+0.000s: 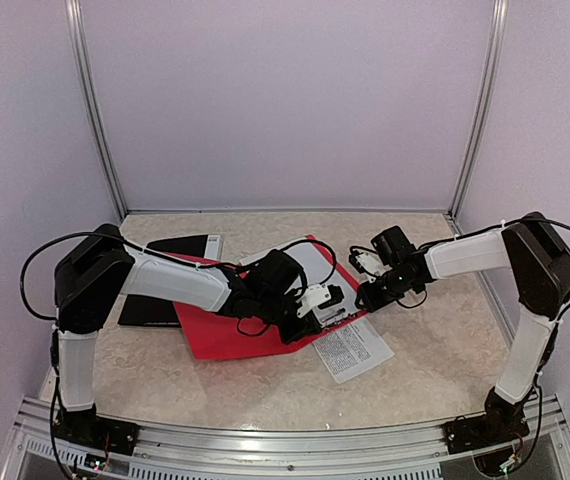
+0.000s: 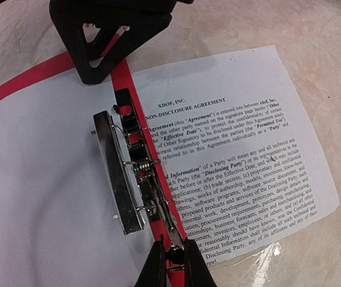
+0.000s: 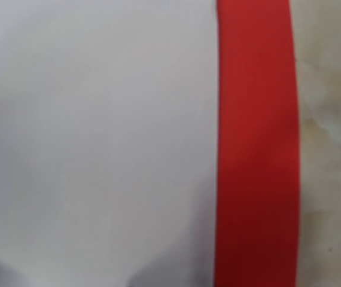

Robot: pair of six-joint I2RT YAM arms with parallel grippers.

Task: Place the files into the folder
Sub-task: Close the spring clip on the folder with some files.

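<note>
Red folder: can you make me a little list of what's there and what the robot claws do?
folder: red flat folder, lying open on marbled table
clip: silver metal spring clip on the folder's inside
printed sheet: white paper with black text, beside the clip, sticking out past the folder
blank sheet: white paper on the folder
left claw: shut, seemingly pinching the clip's end
right claw: low at folder's edge; open or shut unclear
</note>
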